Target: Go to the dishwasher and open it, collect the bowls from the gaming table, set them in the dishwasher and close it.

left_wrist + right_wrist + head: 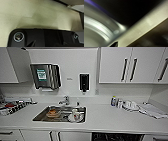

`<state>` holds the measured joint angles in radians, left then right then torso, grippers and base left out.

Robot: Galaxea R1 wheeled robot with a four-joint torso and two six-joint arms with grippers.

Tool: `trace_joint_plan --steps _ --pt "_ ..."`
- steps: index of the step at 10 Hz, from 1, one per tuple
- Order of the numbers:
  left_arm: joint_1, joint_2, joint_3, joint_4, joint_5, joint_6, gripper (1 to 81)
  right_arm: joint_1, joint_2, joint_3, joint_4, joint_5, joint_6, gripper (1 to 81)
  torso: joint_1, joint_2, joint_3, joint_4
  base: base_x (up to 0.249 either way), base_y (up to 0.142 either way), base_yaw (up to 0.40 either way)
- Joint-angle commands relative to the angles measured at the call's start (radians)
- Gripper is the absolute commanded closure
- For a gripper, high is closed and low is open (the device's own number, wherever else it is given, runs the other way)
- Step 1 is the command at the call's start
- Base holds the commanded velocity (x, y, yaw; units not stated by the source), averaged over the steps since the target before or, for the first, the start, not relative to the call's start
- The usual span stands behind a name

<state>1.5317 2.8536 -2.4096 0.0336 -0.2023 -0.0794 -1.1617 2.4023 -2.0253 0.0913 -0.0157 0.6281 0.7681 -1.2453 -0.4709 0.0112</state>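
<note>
I face a white kitchen counter [112, 119]. Under its front edge, right of the sink, the dishwasher [117, 137] shows as a dark opening with wire racks. The bowls and the gaming table are out of view. In the left wrist view my dark wrist plate [41, 37] hangs over a pale speckled floor [37, 15]. The right wrist view looks closely at a curved silver-grey surface [99, 28] beside a dark space and a strip of speckled floor [144, 26]; I cannot tell what that surface belongs to.
A steel sink [37, 117] holds an orange-brown dish [53, 113] and white crockery [75, 116], with a tap [65, 100] behind. A dish rack [12, 107] stands at left; bottles [114, 100], plates [131, 105] and cloths [152, 110] at right. White wall cabinets [130, 64] hang above.
</note>
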Motion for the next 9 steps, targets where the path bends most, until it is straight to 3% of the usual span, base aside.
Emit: trace_joint_plan --steps 1,9 --pt "-0.060 -0.009 0.009 0.014 0.038 0.003 1.0 0.049 -0.012 0.041 -0.067 -0.213 -0.054 1.0 0.000 0.000 0.000 0.000 -0.077 0.000 0.000" --pt "-0.055 -0.008 0.009 0.015 0.038 0.003 1.0 0.029 0.019 0.007 -0.093 -0.213 -0.054 1.0 0.001 0.001 -0.001 0.000 -0.077 0.000 0.000"
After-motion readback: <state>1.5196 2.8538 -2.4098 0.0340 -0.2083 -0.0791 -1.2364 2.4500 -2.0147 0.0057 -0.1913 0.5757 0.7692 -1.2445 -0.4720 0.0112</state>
